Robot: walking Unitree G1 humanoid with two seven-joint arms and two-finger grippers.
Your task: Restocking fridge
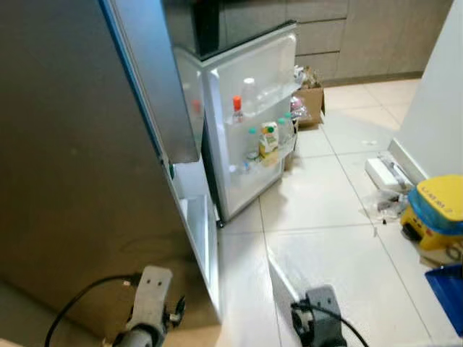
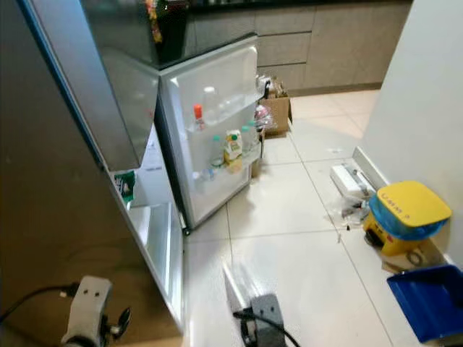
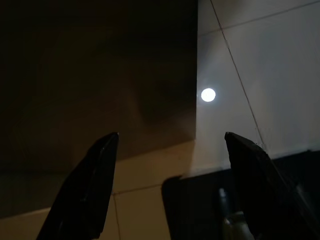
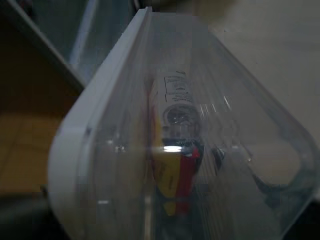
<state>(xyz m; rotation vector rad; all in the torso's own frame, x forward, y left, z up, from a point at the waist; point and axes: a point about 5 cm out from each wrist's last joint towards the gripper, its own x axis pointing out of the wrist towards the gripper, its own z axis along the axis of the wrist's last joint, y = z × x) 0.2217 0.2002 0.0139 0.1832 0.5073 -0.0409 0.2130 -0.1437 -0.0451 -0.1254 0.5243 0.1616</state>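
The fridge (image 1: 72, 159) stands at my left with only the lower door swung open. The lower door (image 1: 249, 123) carries a red-capped bottle (image 1: 236, 110), a clear bottle (image 1: 249, 94), a yellow-green carton (image 1: 268, 139) and green-capped bottles (image 1: 252, 144) on its shelves. Low in front of me, my right gripper (image 1: 298, 309) is shut on a clear plastic box (image 1: 278, 278) with a white rim (image 4: 100, 120). A red and yellow packet (image 4: 175, 170) shows through the box. My left gripper (image 3: 170, 137) is open with nothing in it, its fingers (image 3: 95, 175) pointing at the floor beside the fridge's side.
A cardboard box (image 1: 309, 101) sits beyond the lower door. By the white wall (image 1: 441, 94) on the right lie a white device (image 1: 383, 173), a yellow bin with a blue liner (image 1: 438, 210) and a blue dustpan (image 1: 448, 289). Pale tiled floor (image 1: 325, 217) spreads between them.
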